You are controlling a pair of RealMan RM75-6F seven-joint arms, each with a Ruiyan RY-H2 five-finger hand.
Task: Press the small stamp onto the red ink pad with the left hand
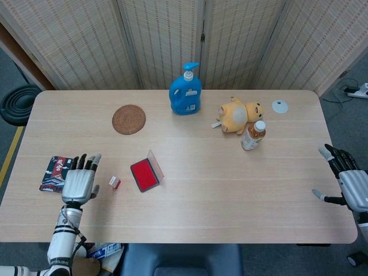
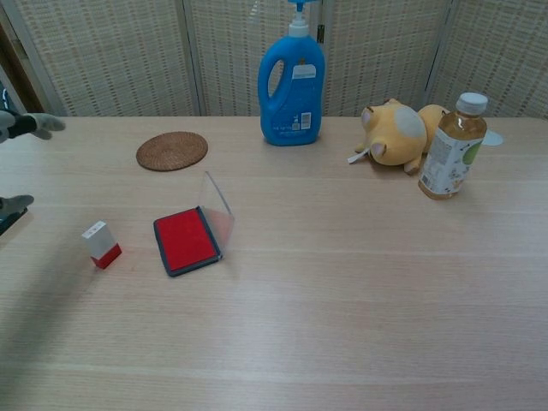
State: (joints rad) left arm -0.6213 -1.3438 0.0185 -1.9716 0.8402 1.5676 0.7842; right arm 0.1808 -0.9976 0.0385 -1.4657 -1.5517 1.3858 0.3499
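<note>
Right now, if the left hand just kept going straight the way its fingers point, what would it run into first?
Nothing close: the left hand points toward the table's far edge, between the card pack and the small stamp. The woven coaster lies further right. Depth is uncertain.

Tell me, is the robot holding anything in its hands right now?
No. The left hand is open with fingers spread, apart from the small stamp standing on the table. The right hand is open and empty too.

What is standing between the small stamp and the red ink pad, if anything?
Nothing visible. The small stamp stands alone on bare table just left of the red ink pad, whose clear lid is raised on the far side. The left hand is open beside it.
</note>
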